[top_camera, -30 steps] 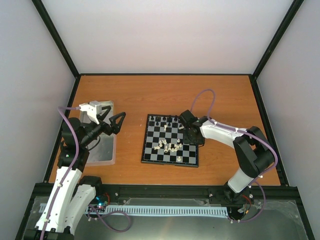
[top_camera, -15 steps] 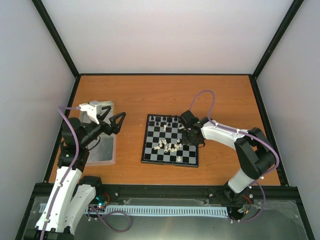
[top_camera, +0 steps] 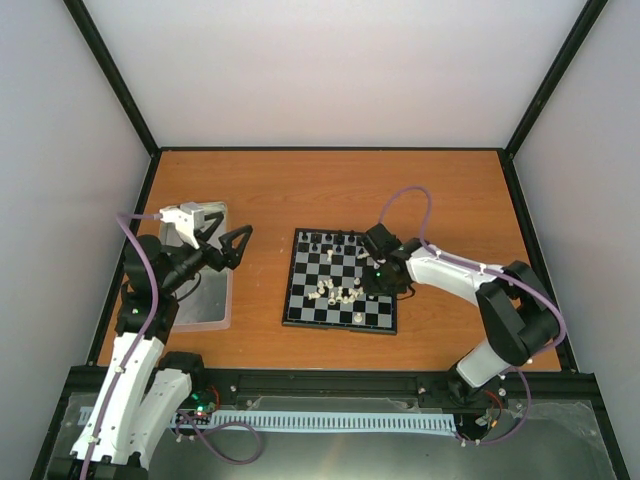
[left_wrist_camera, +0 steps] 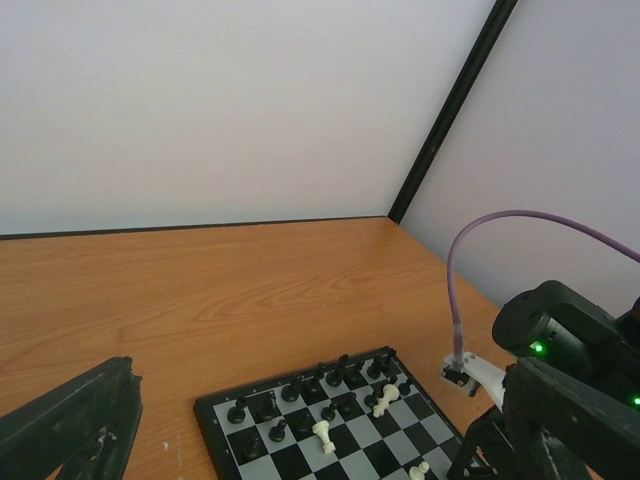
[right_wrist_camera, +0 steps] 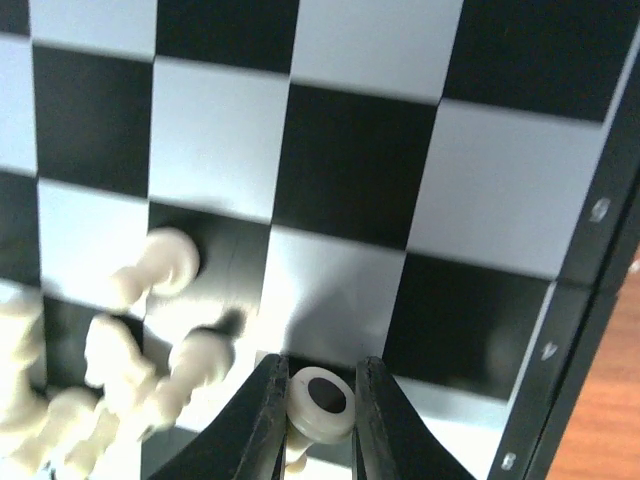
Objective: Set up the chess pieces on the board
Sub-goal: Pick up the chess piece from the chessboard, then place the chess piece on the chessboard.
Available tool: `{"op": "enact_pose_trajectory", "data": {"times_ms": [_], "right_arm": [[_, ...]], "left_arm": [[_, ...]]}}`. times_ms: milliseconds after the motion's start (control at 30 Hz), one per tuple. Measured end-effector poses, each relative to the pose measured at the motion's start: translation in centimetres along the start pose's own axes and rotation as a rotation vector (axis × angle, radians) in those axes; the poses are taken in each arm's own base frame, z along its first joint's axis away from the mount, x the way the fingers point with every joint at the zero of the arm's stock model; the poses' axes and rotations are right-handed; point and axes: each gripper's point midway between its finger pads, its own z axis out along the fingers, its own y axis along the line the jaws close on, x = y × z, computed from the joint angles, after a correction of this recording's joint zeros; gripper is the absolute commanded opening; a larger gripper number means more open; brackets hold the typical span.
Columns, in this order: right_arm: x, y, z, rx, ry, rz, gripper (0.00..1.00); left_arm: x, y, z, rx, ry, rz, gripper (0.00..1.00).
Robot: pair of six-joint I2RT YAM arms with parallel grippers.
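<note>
Cream chess piece [right_wrist_camera: 320, 425] is clamped between the right gripper [right_wrist_camera: 318, 400] fingers, base toward the wrist camera, low over the board [top_camera: 303, 300] near its right edge. Loose cream pieces [right_wrist_camera: 130, 370] lie heaped just left of it. Black pieces [top_camera: 330, 241] stand along the far rows. Left gripper [top_camera: 226, 242] is spread wide and holds nothing, above the metal tray [top_camera: 205, 305].

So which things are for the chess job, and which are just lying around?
For the job: the board, the chess pieces, the right gripper pinching one cream-white piece.
Just lying around: the metal tray, the wooden table.
</note>
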Motion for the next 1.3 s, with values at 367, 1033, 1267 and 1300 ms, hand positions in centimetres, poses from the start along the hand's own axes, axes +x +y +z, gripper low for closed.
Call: {"op": "enact_pose_trajectory", "data": {"times_ms": [367, 1033, 1267, 1300], "right_arm": [[0.5, 2.3, -2.9, -0.186, -0.034, 0.140, 0.14], [-1.4, 7.4, -6.5, -0.669, -0.088, 0.613, 0.13], [-0.7, 8.3, -6.6, -0.733, -0.025, 0.650, 0.13], [-0.7, 8.3, -6.7, -0.738, -0.022, 0.650, 0.13]], "left_arm": [[4.6, -1.0, 2.5, 0.114, 0.137, -0.148, 0.95], [21.4, -11.5, 9.9, 0.258, 0.543, -0.253, 0.61], [22.7, -11.7, 10.7, 0.239, 0.557, -0.308, 0.44], [22.7, -11.7, 10.8, 0.239, 0.553, -0.308, 0.44]]}}
